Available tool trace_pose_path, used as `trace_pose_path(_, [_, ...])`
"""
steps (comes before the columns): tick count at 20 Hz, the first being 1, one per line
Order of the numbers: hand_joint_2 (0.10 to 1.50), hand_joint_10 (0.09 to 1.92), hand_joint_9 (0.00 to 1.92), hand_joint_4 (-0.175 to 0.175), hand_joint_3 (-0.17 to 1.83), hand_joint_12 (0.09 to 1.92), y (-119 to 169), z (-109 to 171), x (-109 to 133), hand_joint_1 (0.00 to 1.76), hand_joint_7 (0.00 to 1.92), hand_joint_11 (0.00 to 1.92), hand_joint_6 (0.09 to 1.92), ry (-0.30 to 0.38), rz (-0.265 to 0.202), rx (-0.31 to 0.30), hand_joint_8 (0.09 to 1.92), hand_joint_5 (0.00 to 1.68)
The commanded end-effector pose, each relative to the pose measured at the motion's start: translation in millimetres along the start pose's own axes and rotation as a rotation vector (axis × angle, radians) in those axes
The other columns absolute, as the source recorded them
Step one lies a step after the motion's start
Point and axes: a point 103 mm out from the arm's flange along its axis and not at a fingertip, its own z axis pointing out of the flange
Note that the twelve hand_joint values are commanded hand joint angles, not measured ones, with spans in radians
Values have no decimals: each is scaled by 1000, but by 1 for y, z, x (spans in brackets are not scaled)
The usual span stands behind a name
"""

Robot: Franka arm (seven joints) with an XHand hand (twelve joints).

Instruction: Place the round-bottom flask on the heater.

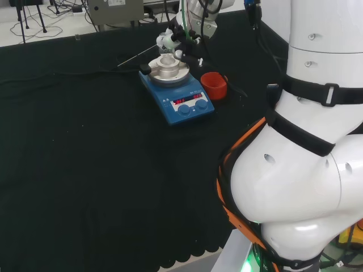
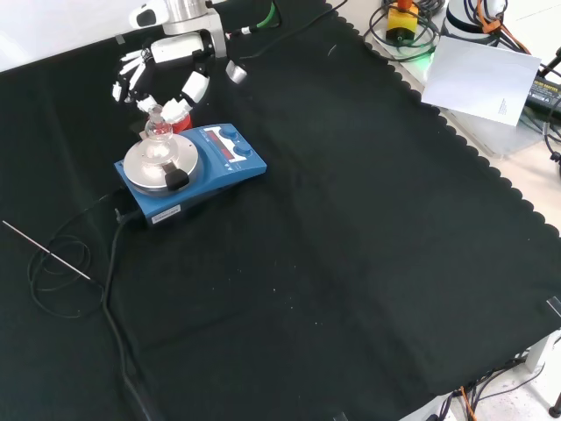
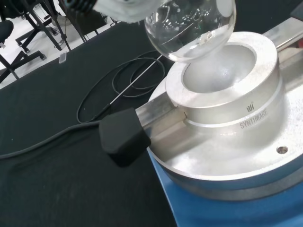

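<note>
Hand [image 2: 158, 74] clasps the round-bottom flask [image 3: 189, 26] just over the heater's [image 2: 188, 171] metal well [image 3: 222, 71], red ribbed stand [image 1: 214, 85] just beside, black knob [image 3: 124, 135] on the heater plate's edge and thin probe [image 2: 48, 252] nearby on the table [image 2: 351, 263].

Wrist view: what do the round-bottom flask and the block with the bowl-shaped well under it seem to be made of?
The clear round-bottom flask looks like glass: transparent, with sharp bright reflections. The silver block with the bowl-shaped well looks like machined metal, probably aluminium: matte grey sheen and crisp turned edges.
</note>
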Motion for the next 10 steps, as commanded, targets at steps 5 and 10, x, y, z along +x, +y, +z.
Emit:
trace_pose_path(5, [876, 755, 432, -3, 741, 1371, 4, 6, -5, 1007, 285, 44, 1463, -14, 15, 5, 720, 823])
trace_pose_path(10, [873, 756, 432, -4, 746, 1371, 7, 10, -11, 1008, 283, 45, 1463, -9, 21, 16, 719, 824])
